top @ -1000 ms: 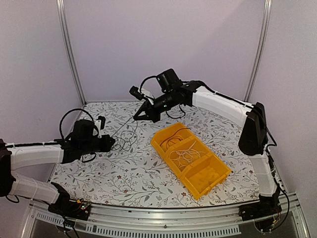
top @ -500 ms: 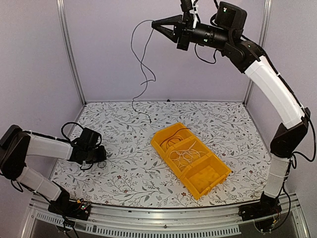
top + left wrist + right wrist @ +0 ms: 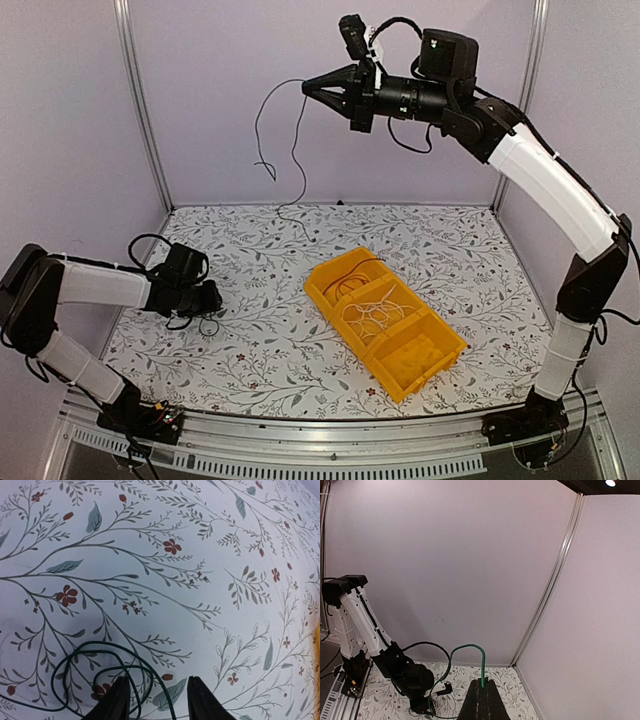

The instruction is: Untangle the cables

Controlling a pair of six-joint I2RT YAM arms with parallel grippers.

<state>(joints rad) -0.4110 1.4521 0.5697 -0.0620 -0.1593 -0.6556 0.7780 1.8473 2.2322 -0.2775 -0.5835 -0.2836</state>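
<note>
Seemingly about midway, the job stood like this. At the left, the left gripper (image 3: 157, 681) hung low over the table (image 3: 270, 350) with its fingers apart, gripping nothing. A coil of dark cable (image 3: 75, 653) lay in loose overlapping loops just in front of it, one strand running by the left finger. Further right, a thin hanging cable (image 3: 294, 150) dangled in open air, pinched between the closed fingers of the right gripper (image 3: 312, 88), which was raised high near the back wall. I judged this one pulled free, though whether it joined the coil I could not tell. At the right, the yellow bin (image 3: 432, 364) held a darker cable (image 3: 350, 275) in its far compartment and a white cable (image 3: 375, 312) in the middle one, apparently sorted. What was left, I judged, was stowing the lifted cable and dealing with the coil.
</note>
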